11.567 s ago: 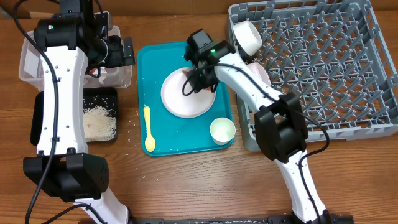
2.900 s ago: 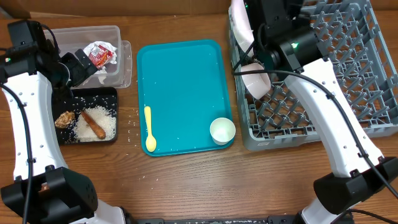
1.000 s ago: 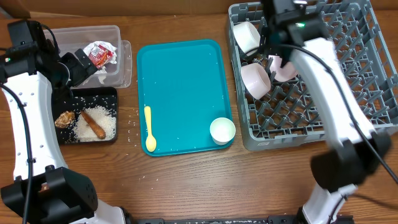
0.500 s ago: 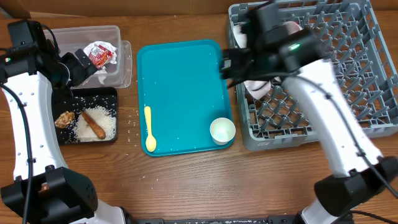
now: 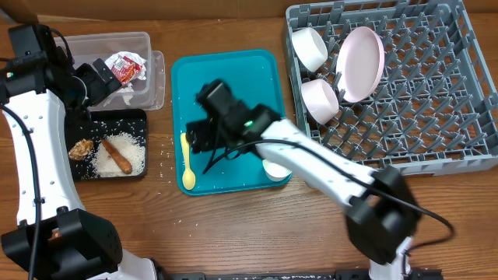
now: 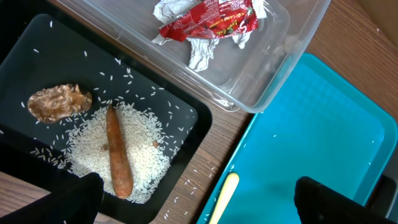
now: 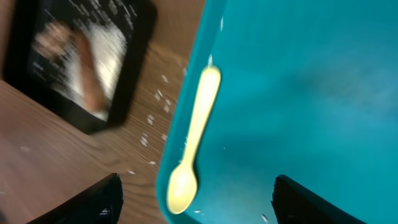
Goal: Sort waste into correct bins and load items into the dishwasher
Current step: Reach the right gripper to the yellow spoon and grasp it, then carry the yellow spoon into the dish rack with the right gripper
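Note:
My right gripper [image 5: 204, 140] is open and empty, low over the left side of the teal tray, beside the yellow spoon [image 5: 187, 162]. In the right wrist view the spoon [image 7: 193, 143] lies between my open fingers [image 7: 199, 205], nearer the left one. My left gripper [image 5: 88, 84] is open and empty [image 6: 199, 202] above the clear tub [image 5: 148, 43] and the black tray [image 5: 124, 117]. The tub holds crumpled paper with a red wrapper [image 6: 208, 15]. The black tray holds the sausage [image 6: 117, 152], food lump [image 6: 59, 101] and rice [image 6: 140, 146]. The grey rack [image 5: 420, 117] holds the plate [image 5: 359, 64] and two bowls [image 5: 309, 47]. The cup [image 5: 276, 167] is partly hidden.
The teal tray [image 5: 233, 78] lies in the middle between the bins and the rack. Loose rice grains are scattered on the wood [image 6: 186, 186] between the black tray and the teal tray. My right arm crosses the tray's front right corner.
My right arm has swung from the rack leftward and down over the teal tray, to the spoon. The plate now stands in the rack. My left arm has moved left.

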`<state>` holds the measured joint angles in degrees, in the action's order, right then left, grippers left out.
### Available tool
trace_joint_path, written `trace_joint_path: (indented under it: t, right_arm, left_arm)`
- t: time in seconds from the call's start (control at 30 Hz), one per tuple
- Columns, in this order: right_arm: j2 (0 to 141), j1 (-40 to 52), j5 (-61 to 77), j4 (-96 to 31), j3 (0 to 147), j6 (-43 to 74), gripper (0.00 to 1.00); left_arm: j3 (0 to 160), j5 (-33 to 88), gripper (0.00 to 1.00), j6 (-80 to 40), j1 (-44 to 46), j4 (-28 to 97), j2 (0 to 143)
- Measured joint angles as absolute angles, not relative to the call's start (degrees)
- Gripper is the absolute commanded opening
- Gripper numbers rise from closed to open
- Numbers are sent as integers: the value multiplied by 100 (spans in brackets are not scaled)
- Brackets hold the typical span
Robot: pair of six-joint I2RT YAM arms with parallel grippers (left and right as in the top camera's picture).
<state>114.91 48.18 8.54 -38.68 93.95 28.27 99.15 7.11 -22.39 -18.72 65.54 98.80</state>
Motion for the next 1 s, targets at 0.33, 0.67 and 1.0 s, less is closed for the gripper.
trace_joint_path:
  t: [0.33, 0.67, 1.0]
  right_arm:
    - [12610, 5269, 829, -3800, 9373, 2853, 70]
    - [12993, 5605, 244, -3660, 9841, 2783, 65]
    - [13146, 6055, -746, -3645, 9972, 2724, 34]
  left_arm:
    - [9915, 711, 100, -2237, -1872, 6554, 9880]
    - [9915, 711, 100, -2239, -1872, 6554, 9880]
    - [9915, 711, 100, -2239, -1872, 6554, 9880]
